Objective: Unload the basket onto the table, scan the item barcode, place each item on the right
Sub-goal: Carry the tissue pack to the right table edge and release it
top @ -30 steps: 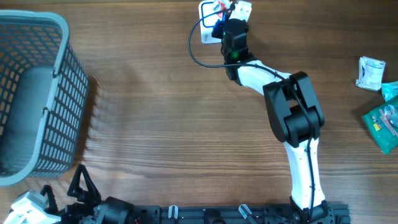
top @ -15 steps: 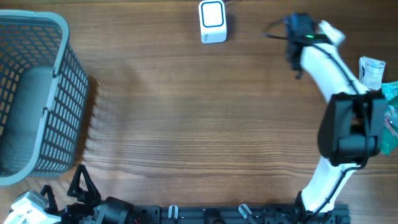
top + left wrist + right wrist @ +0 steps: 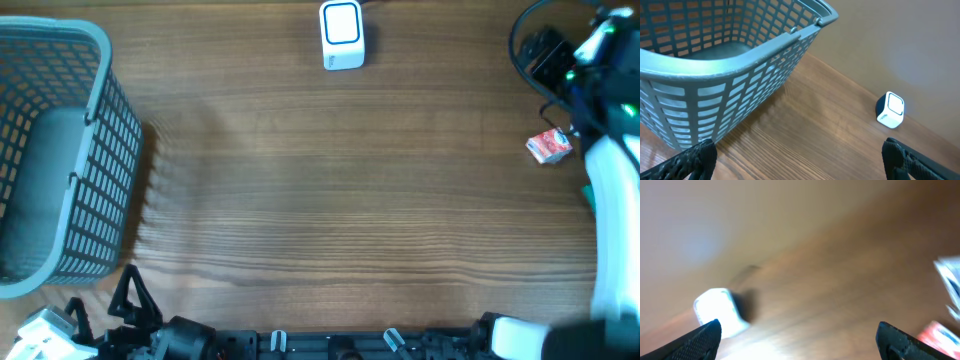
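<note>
The grey basket stands close ahead of the left gripper, whose jaws gape fully and hold nothing. The white scanner sits farther ahead of it on the table. The right gripper is also spread wide and empty. The red-and-white packet is just beside it, outside its jaws, blurred in the wrist view.

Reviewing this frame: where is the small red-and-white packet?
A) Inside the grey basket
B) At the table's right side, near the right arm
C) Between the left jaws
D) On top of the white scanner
B: the overhead view shows the red-and-white packet at the right side of the table beside the right arm, far from the scanner and the basket.
</note>
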